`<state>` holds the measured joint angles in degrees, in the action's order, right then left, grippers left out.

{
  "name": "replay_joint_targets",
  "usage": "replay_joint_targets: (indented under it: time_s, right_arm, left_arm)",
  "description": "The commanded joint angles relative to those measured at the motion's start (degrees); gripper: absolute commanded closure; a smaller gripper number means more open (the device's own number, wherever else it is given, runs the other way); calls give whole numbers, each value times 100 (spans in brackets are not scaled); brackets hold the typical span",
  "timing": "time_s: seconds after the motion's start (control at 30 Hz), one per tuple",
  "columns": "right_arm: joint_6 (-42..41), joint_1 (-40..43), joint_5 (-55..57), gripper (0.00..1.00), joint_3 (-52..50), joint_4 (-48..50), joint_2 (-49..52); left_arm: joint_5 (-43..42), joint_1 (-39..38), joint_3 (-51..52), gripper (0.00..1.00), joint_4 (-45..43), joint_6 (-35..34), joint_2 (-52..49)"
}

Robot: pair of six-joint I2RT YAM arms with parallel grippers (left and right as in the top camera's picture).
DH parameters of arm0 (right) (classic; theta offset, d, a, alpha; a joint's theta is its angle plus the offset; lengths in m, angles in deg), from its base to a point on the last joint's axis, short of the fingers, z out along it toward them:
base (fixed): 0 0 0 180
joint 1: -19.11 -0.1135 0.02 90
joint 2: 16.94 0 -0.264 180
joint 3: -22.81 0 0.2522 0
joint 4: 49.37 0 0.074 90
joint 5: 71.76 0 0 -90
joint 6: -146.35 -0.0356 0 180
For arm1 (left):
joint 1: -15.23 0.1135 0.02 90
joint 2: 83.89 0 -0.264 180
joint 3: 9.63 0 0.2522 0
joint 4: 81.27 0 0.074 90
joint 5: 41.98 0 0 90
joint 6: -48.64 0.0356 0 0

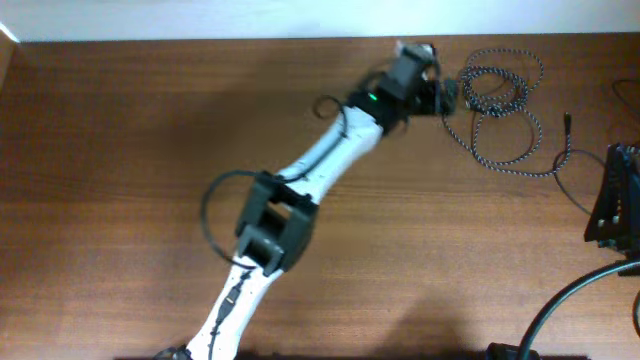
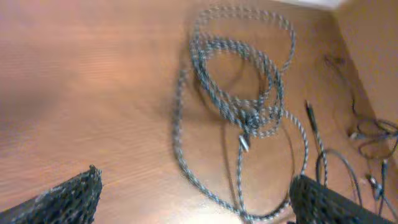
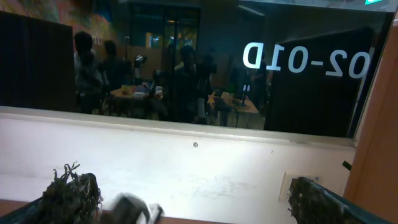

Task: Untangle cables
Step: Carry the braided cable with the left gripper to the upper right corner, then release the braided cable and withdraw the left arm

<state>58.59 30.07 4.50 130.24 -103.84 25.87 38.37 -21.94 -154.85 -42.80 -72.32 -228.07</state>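
The speckled braided cable (image 1: 500, 100) lies in a loose tangled coil at the table's back right. In the left wrist view the coil (image 2: 239, 93) fills the middle, with a small plug end near its centre. The thin black cable (image 1: 565, 150) runs from a plug by the coil toward the right edge, and it also shows in the left wrist view (image 2: 314, 134). My left gripper (image 1: 447, 95) is open just left of the coil, its fingers (image 2: 196, 199) spread over the coil's near loop and holding nothing. My right gripper (image 1: 612, 200) is at the right edge, open and empty (image 3: 193, 202).
The table is brown wood (image 1: 150, 150), with a white wall along its back edge (image 3: 217, 168). The right wrist view faces that wall and a dark window. More thin wires (image 2: 373, 134) lie at the far right.
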Motion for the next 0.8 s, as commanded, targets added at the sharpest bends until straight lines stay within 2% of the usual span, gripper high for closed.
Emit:
replay_joint_targets:
  time_s: [0.0,0.1,0.2,0.33,0.4,0.47,0.6,0.77]
  right_arm:
    - [35,-44,35,1,-4,83,0]
    - [33,-44,-201,1,-4,264,0]
    - [35,-44,-1272,1,-4,350,2]
    - [33,-44,-2098,1,-4,715,2]
    - [33,-46,-2684,1,-4,1108,2]
    - [33,-46,-2723,1,-4,1427,-4]
    - [35,-44,-2721,1,-4,1746,-160]
    - [37,-44,-2719,1,-619,1766,-1231]
  left_arm:
    - [435,697,-81,1,1080,949,1611]
    - [1331,1587,-81,1,2570,986,2540]
    - [1506,2940,-81,1,3676,940,3558]
    - [1510,3899,-81,1,3941,942,4743]
    - [1513,4308,-81,1,3716,942,5528]
    - [1515,4503,-81,1,3458,942,6111]
    - [1554,4564,-79,1,3191,946,7014]
    - [1722,4564,-33,1,3814,1005,8030]
